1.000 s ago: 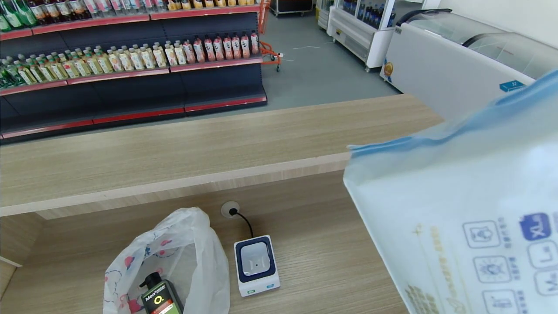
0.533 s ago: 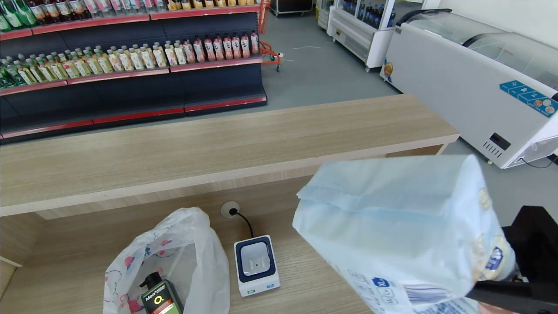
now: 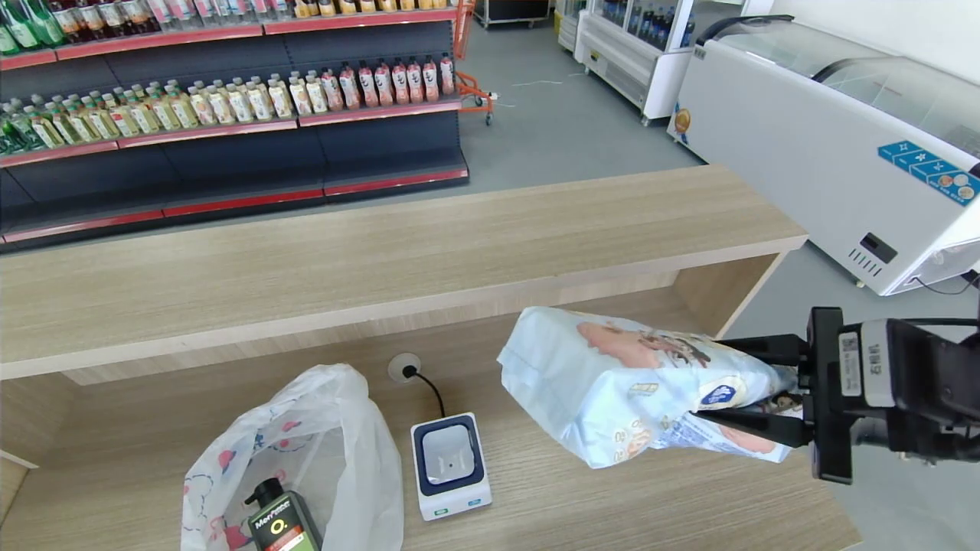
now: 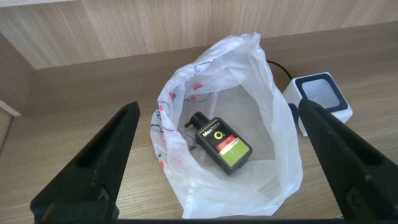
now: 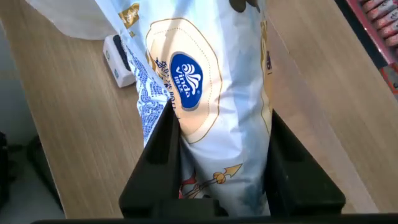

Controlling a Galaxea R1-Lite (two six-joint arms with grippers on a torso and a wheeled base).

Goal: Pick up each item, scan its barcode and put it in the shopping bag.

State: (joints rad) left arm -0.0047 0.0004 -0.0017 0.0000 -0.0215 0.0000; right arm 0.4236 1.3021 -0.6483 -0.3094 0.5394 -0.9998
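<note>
Right gripper (image 3: 708,379) has the pale blue soft pack (image 3: 612,383) clamped between its 2 black fingers, gripping 1 end. The pack lies on its side in the air above the right end of the worktop (image 3: 612,505), its free end pointing toward the scanner (image 3: 449,465). From the right wrist, the fingers squeeze in on both flanks of the pack (image 5: 211,62).

The scanner sits well back from the front edge, about mid-worktop, window facing up, with a black cable (image 3: 430,390) running toward the back edge. Just beside it, toward the front left corner, the shopping bag (image 3: 352,444) stands with its mouth open and 1 dark bottle with a green label (image 3: 282,524) inside.

Left gripper (image 4: 217,109) hangs over the bag, jaws spread wide and holding nothing, with the bottle (image 4: 221,144) lying below between them.
</note>
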